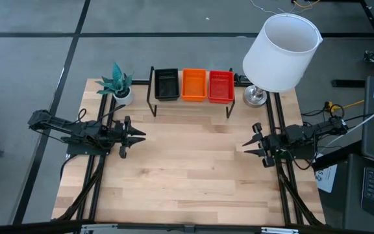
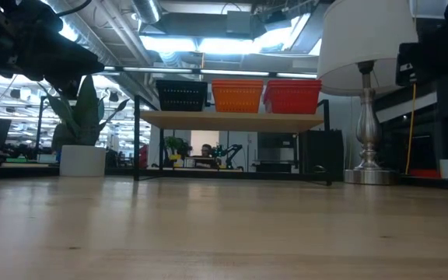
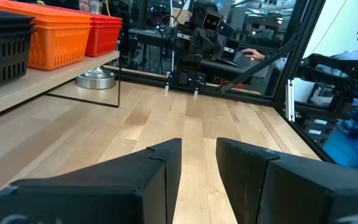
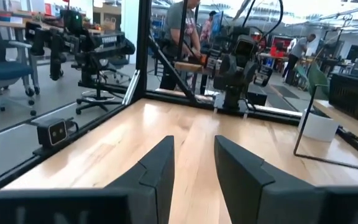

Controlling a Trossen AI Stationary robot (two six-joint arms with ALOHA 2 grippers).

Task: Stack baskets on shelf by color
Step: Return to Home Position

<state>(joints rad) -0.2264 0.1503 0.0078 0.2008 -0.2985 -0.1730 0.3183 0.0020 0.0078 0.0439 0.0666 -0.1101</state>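
Observation:
Black baskets (image 1: 167,84), orange baskets (image 1: 194,85) and red baskets (image 1: 221,86) stand side by side on the low wooden shelf (image 1: 190,103) at the table's far edge; how many are in each pile I cannot tell. The low view shows the black (image 2: 181,96), orange (image 2: 237,96) and red (image 2: 293,96) piles resting by their bottoms on the plank (image 2: 232,119). My left gripper (image 1: 139,135) hovers open over the table's left side, pointing right. My right gripper (image 1: 247,144) hovers open over the right side, pointing left. Neither holds anything.
A potted plant (image 1: 117,83) stands left of the shelf, and a lamp with a white shade (image 1: 281,52) and silver base (image 1: 255,96) stands right of it. Bare wooden tabletop (image 1: 187,169) lies between and in front of the arms. People show beyond the table.

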